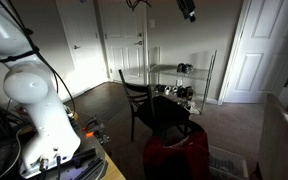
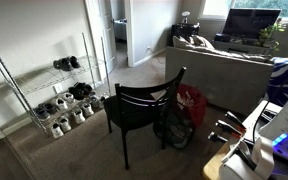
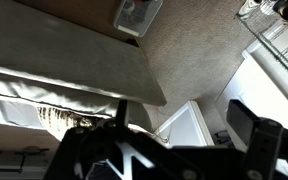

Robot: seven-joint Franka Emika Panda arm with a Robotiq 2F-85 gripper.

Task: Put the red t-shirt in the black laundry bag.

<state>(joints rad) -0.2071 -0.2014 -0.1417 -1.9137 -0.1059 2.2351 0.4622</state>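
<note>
The gripper (image 3: 179, 122) shows in the wrist view with its two dark fingers set apart. Nothing is held between them; only carpet and a white door appear in the gap. It looks down on the room from high up.

The white robot arm (image 1: 29, 95) rises from the tabletop (image 2: 219, 163).

A grey sofa (image 2: 219, 75) stands beyond the tabletop's far edge.

A dark wooden chair (image 2: 139, 110) stands on the carpet between the sofa and a wire shoe rack (image 2: 34, 95). It is upright and clear of both.

The black laundry bag (image 2: 174, 128) stands on the floor just beside the chair, on the sofa side, near the tabletop's far edge.

The red t-shirt (image 2: 192, 102) shows in both exterior views (image 1: 174, 155). It hangs over the rim and down the side of the bag, touching it. How far it sits inside cannot be determined.

Several pairs of shoes (image 2: 72, 93) rest on the rack shelves.
</note>
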